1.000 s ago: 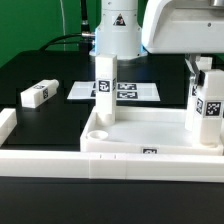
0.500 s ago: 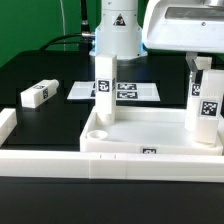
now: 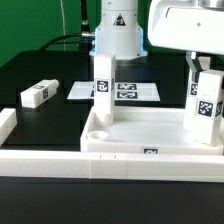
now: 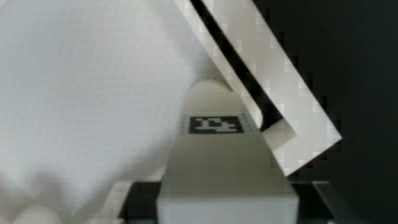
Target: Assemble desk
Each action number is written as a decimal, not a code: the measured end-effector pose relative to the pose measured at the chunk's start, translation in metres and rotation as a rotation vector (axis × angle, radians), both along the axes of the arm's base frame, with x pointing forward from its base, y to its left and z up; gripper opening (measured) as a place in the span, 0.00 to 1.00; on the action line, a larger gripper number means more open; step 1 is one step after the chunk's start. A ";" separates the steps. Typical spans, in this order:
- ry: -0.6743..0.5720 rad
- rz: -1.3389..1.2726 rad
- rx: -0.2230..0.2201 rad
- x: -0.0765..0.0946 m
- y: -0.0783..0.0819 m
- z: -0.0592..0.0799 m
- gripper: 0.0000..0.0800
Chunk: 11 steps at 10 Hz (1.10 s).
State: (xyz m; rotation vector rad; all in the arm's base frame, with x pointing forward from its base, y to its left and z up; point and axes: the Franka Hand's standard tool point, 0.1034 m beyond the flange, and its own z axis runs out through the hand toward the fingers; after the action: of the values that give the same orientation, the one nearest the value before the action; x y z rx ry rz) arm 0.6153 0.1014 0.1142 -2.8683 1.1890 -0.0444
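The white desk top (image 3: 150, 125) lies at the front, a tray with a raised rim. One tagged white leg (image 3: 104, 85) stands upright in its corner socket on the exterior view's left. My gripper (image 3: 200, 70) is shut on a second tagged leg (image 3: 207, 108), which stands upright in the corner on the exterior view's right. In the wrist view this leg (image 4: 222, 150) runs straight out from between the dark fingers (image 4: 143, 198), and the desk top's rim (image 4: 267, 85) crosses behind it. A third leg (image 3: 36, 94) lies loose on the black table.
The marker board (image 3: 128, 91) lies flat behind the desk top, in front of the arm's base (image 3: 118, 35). White border rails run along the table's front (image 3: 40, 162) and the exterior view's left (image 3: 6, 122).
The gripper has turned in place. The held leg, upright a second ago, still stands upright.
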 end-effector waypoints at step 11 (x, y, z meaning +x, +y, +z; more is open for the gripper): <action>0.021 -0.765 0.066 0.002 0.003 -0.001 0.36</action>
State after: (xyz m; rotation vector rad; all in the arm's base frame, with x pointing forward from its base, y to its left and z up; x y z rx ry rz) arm 0.6174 0.1042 0.1137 -2.1883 2.1483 0.0056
